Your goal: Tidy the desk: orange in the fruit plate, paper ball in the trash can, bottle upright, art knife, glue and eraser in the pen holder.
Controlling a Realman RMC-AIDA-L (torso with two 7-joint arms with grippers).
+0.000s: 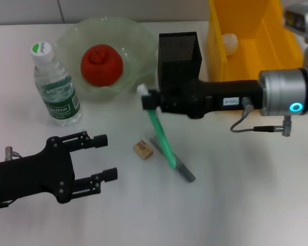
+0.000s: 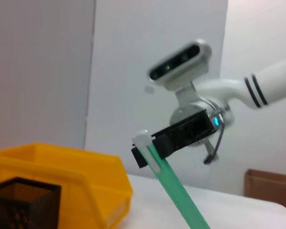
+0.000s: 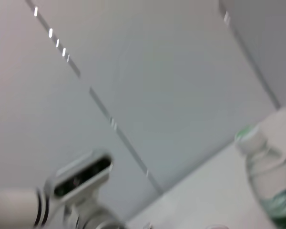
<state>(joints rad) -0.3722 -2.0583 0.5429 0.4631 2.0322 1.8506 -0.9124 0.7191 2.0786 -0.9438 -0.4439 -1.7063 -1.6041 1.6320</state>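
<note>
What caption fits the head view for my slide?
Right gripper lifts the green knife beside the pen holder; left gripper open near the eraser.

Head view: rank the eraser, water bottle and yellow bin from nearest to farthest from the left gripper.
From the left gripper, at the table's near left:
1. Eraser, just to its right.
2. Water bottle, upright behind it.
3. Yellow bin, far right corner.

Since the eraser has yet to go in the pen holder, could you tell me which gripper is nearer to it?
Roughly equal; the left gripper is perhaps slightly nearer, open beside the eraser. The right gripper is beyond it, holding the art knife.
</note>
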